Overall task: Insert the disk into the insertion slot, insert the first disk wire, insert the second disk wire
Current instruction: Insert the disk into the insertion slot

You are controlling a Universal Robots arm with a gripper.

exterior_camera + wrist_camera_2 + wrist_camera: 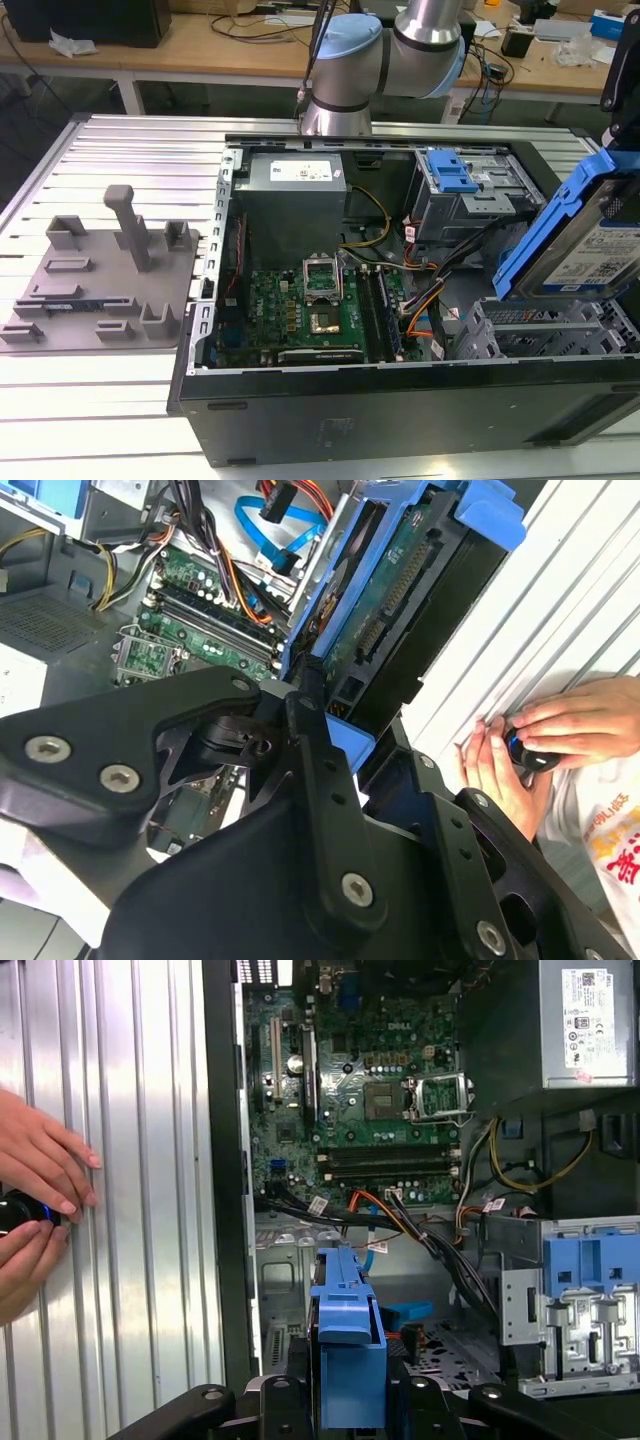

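One open black metal computer case (400,410) holds one green circuit motherboard (275,300), one grey box-shaped power supply (295,195), one tall grey metal bay with a blue latch (470,185) and one low grey perforated metal drive cage (530,335). One silver rectangular hard drive in a bright blue plastic carrier (590,255) is at three o'clock in the exterior view. One grey plastic fixture plate with upright posts (100,280) is at nine o'clock from the case. The first wrist view shows two of a person's hands: one hand (45,1165), the other hand (25,1265).

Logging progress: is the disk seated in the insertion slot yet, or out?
Out. In the exterior view the disk hangs tilted above the insertion slot.
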